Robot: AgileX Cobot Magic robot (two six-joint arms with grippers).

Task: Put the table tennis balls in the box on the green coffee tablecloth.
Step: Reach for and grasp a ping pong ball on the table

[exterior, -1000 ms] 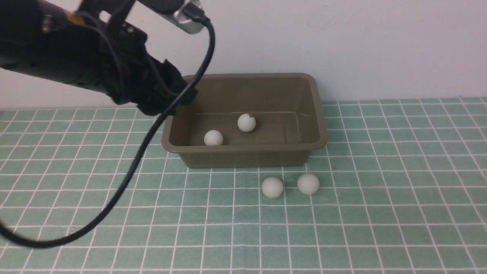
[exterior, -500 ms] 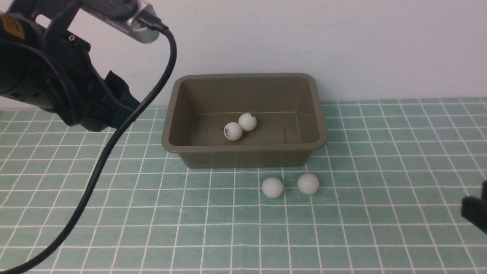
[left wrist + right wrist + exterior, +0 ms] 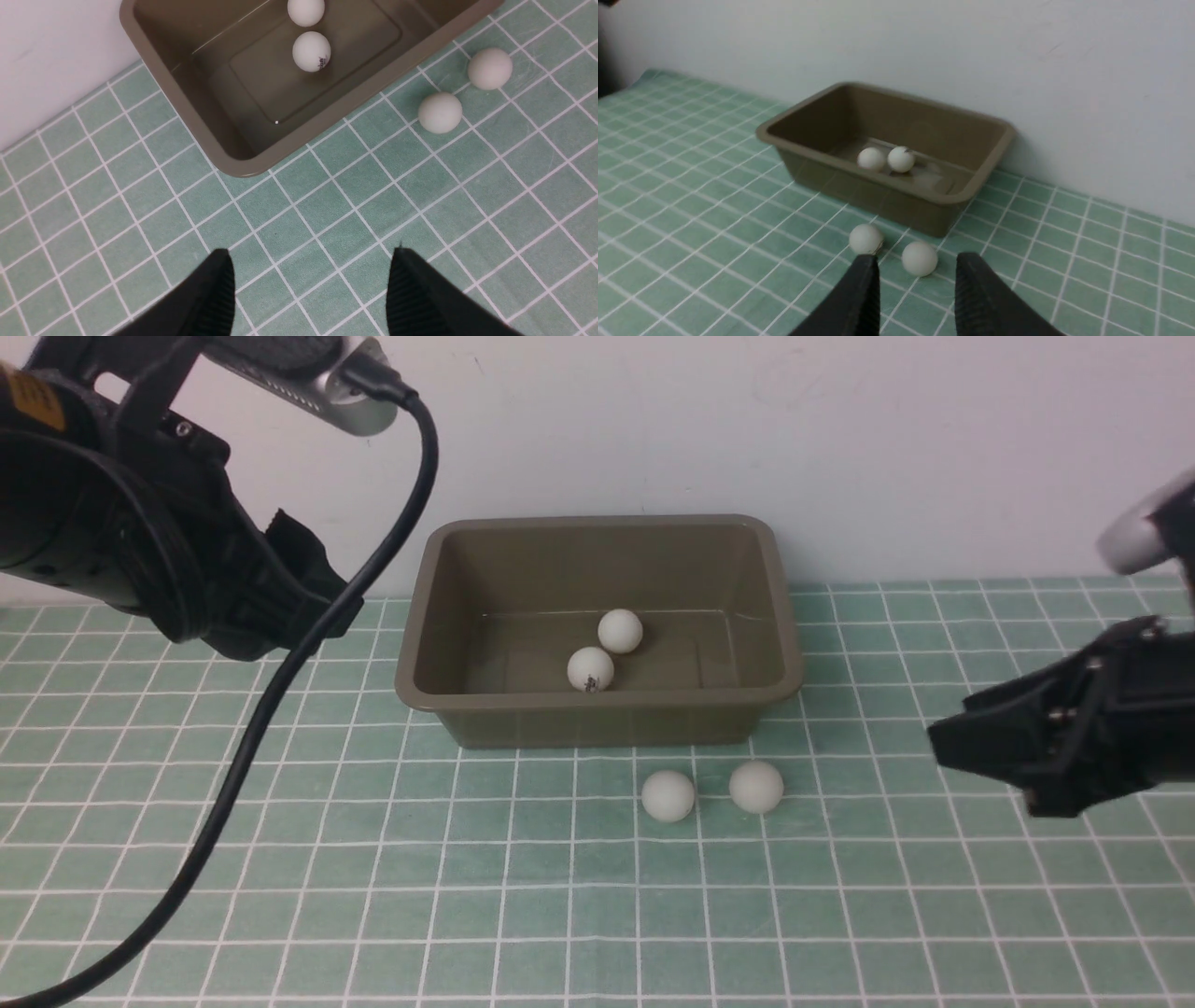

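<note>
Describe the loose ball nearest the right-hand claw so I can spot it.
Start at the brown box by the wall. Two balls lie on the cloth before it; this ball is the right-hand one, nearer the right gripper than its neighbour.

Looks like a robotics lab test bench rather than a home: plain white wall rising from the tabletop's far edge, green checked tablecloth spread flat as work surface, black robot arm with wrist camera and loose cable above the left edge.
</note>
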